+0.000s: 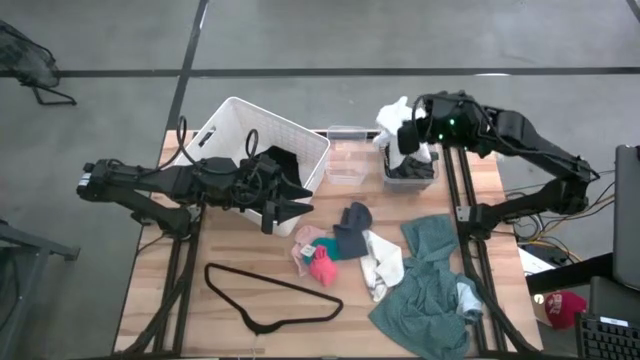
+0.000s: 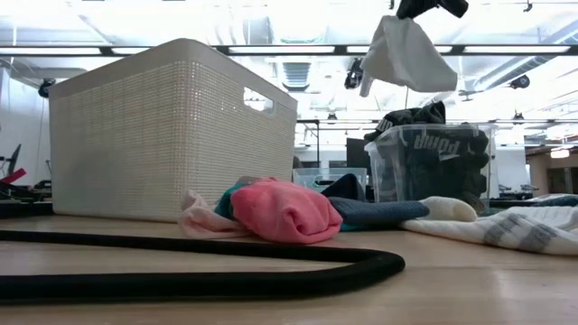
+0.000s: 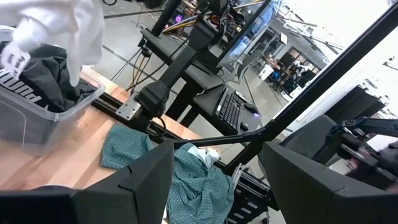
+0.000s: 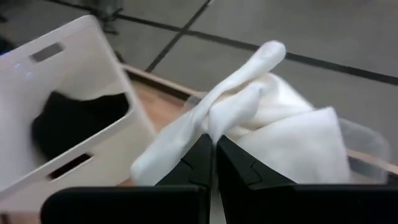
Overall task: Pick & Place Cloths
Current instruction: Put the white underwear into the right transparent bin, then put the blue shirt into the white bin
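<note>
Right hand (image 4: 213,149): fingers pinched together on a gathered fold of the white cloth (image 4: 273,124), held aloft above the clear bin (image 1: 410,172).
White cloth: hangs limp below the hand; soft, light, drapes freely; a bunched fold is the best hold.
Clear bin: dark cloths (image 2: 432,153) inside, seemingly near full.
Left hand (image 1: 285,205): fingers apart, empty, beside the white basket (image 1: 230,125).
Worktop (image 1: 160,310): pink cloth (image 1: 322,266), teal-green cloth (image 1: 430,290) well apart from both hands.

Bare table (image 1: 160,300) lies left of the hanger (image 1: 270,300); basket (image 1: 235,125) and cloths (image 1: 400,270) block some other parts.
</note>
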Motion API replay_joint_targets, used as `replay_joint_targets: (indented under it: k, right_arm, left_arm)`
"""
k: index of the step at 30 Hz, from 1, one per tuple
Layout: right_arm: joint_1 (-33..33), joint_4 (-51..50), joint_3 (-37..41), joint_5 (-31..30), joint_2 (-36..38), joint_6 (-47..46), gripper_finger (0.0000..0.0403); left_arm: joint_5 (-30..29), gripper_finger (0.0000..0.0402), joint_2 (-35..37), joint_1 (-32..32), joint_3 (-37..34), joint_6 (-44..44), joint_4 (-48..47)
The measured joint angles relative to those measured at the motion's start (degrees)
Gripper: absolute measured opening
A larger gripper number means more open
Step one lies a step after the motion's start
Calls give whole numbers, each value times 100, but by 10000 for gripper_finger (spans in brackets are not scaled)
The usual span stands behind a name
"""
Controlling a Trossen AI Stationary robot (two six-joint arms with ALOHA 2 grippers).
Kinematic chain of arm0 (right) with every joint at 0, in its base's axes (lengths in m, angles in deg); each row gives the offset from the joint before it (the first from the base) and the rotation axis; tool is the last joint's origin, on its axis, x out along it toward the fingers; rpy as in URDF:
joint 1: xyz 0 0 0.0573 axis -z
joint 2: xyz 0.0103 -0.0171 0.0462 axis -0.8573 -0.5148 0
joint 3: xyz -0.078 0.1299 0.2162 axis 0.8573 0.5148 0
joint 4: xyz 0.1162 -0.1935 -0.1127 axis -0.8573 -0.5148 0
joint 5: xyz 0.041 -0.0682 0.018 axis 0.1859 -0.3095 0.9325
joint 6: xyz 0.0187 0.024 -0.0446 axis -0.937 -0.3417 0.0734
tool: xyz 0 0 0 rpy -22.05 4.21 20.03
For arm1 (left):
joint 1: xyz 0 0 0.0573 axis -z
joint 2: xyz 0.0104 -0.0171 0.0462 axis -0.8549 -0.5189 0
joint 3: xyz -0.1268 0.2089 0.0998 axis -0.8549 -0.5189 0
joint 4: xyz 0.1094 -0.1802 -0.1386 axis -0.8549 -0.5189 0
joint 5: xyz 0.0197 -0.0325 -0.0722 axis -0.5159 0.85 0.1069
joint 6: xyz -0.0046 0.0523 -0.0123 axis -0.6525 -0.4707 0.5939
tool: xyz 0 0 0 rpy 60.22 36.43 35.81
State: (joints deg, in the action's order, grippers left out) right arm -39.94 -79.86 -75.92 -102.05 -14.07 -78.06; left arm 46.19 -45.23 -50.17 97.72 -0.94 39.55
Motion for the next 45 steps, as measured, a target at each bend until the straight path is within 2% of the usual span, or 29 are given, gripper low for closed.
replay_joint_targets:
  k: [9, 12, 17, 23, 27, 33, 40, 45]
  right_arm:
    - [1129, -715, 87, 31, -387, 310, 9]
    - [1368, -795, 189, 401, -665, 571, 9]
    - [1606, -1053, 267, 966, -1308, 666, 9]
    - [1717, -1418, 271, 987, -2117, 1169, 19]
    - [1671, -1444, 203, 981, -2336, 1406, 39]
    - [1541, -1432, 19, 975, -2152, 1536, 90]
    - [1239, -1432, -120, 1103, -1364, 1622, 170]
    - [780, -1462, -125, 1649, -677, 1400, 214]
  left_arm:
    - [2, 250, -2, 2, 0, 46, -15]
    - [0, 250, -2, 2, 0, 71, -58]
    - [2, 250, -2, 2, 0, 112, -57]
    - [2, 250, -2, 2, 0, 123, -60]
    - [2, 250, -2, 2, 0, 190, -102]
    - [20, 250, -2, 2, 0, 270, -235]
    - [22, 250, -2, 2, 0, 209, -320]
    - [22, 250, -2, 2, 0, 80, -319]
